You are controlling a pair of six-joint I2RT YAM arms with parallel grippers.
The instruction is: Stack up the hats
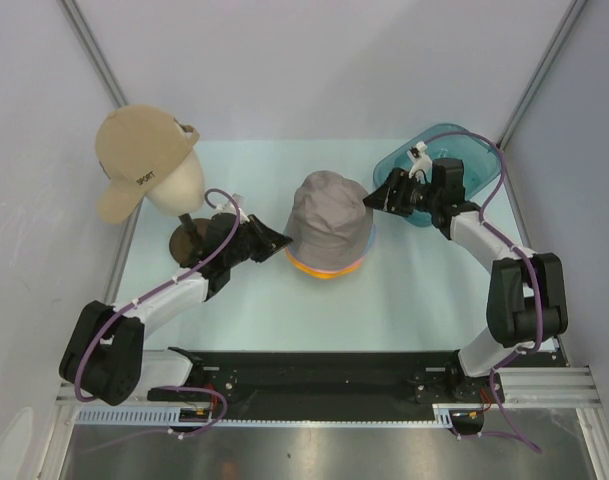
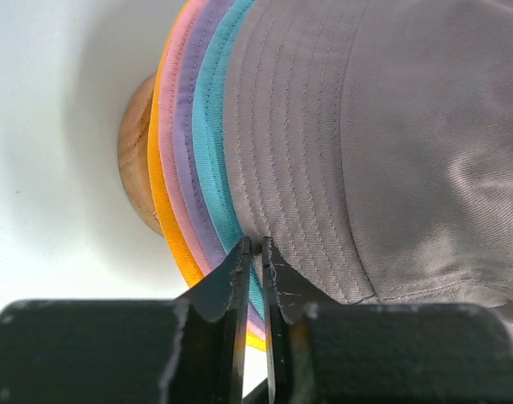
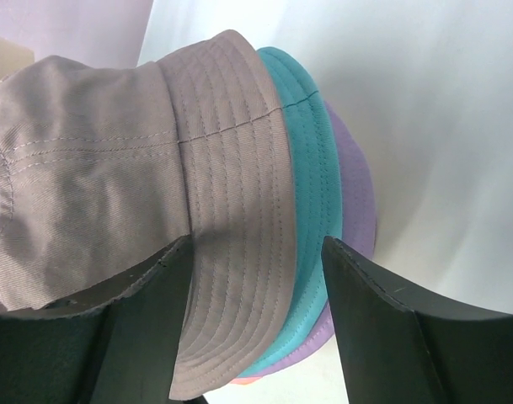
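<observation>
Top external view shows the grey hat [image 1: 327,212] crowning the stack [image 1: 324,268] on the desk [image 1: 414,290], left end effector [image 1: 282,240] closed against the brims, likely steadying them, right end effector [image 1: 374,200] open astride its brim.

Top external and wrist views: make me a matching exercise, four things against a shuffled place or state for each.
Things
1. grey-taupe bucket hat
2. tan baseball cap
3. left hand
4. right hand

Places or states
A. open, a finger on each side of the top hat's brim
B. on the mannequin head
C. on top of the coloured hats
D. shut, tips at the brim edges

Pairs: 1-C, 2-B, 3-D, 4-A
</observation>
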